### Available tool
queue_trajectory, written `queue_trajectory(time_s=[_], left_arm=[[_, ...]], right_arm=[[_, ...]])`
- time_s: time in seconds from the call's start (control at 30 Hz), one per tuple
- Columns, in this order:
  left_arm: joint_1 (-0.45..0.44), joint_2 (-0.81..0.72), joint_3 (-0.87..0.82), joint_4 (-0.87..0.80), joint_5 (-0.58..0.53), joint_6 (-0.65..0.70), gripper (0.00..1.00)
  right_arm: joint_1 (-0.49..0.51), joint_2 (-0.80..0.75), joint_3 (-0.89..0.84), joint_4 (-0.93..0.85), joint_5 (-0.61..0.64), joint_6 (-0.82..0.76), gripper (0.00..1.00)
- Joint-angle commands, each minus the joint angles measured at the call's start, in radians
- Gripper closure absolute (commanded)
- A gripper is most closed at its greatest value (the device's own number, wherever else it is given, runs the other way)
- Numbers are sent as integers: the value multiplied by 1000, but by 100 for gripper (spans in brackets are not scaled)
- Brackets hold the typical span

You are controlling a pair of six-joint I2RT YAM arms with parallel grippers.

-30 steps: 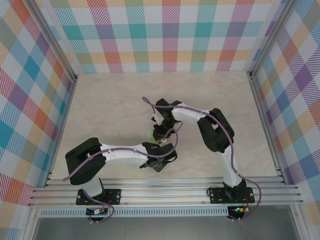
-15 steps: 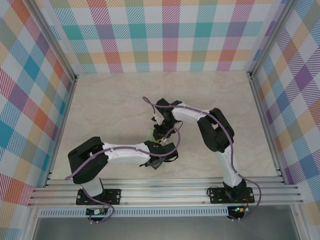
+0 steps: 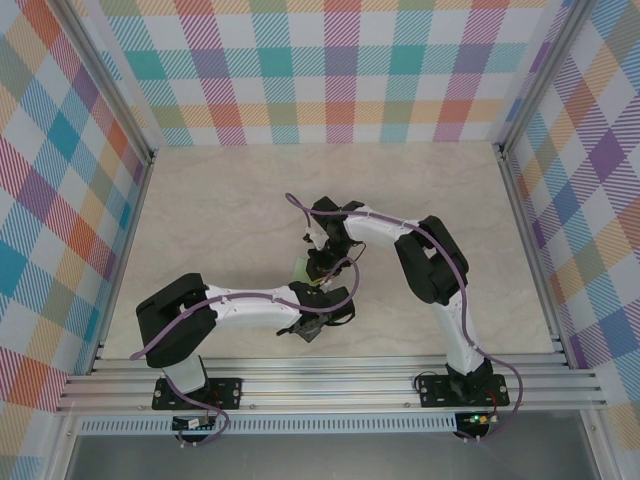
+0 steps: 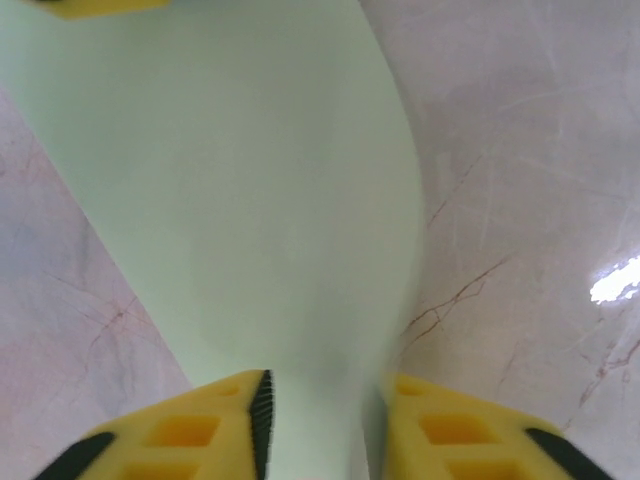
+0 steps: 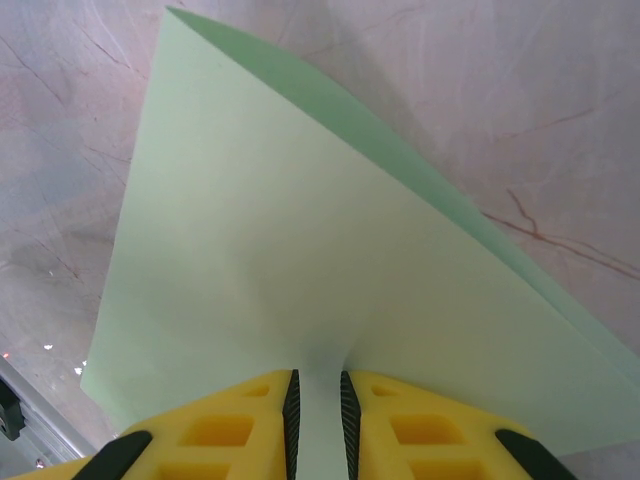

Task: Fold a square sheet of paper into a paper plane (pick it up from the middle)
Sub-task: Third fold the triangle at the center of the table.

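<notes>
Just then the left gripper (image 4: 326, 400) had narrowed around the paper (image 4: 250, 200), grip unclear; the right gripper (image 5: 318, 395) was part open over it, readying a fold.

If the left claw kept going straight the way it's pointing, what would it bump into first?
The green paper lies between the fingers of the left claw, so it would slide along that first. Beyond, probably a yellow finger of the right claw at the paper's far end; depth is unclear.

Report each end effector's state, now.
Left end effector: straddles the paper; grip cannot be told.
Right end effector: part open over the paper.
</notes>
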Motion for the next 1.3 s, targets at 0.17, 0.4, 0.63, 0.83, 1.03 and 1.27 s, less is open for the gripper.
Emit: queue_trajectory(time_s=[0.17,0.4,0.63,0.83,1.03,1.27], left_arm=[[43,-71,-7,72,122,16,92],[153,-144,-46,211,335,8,97],[218,-151,-94,274,446,-1,95],[260,-197,-149,312,496,-18,88],[291,-284,-219,360,551,-52,78],[335,-365,-268,385,595,-65,78]], right_arm=[[-11,19,31,-16,-13,-22,78],[-47,-41,14,-1,-62,-24,76],[-55,-35,3,22,-146,-30,76],[-55,7,12,18,-188,-35,77],[-55,52,21,3,-161,-27,79],[-55,60,20,6,-156,-22,79]])
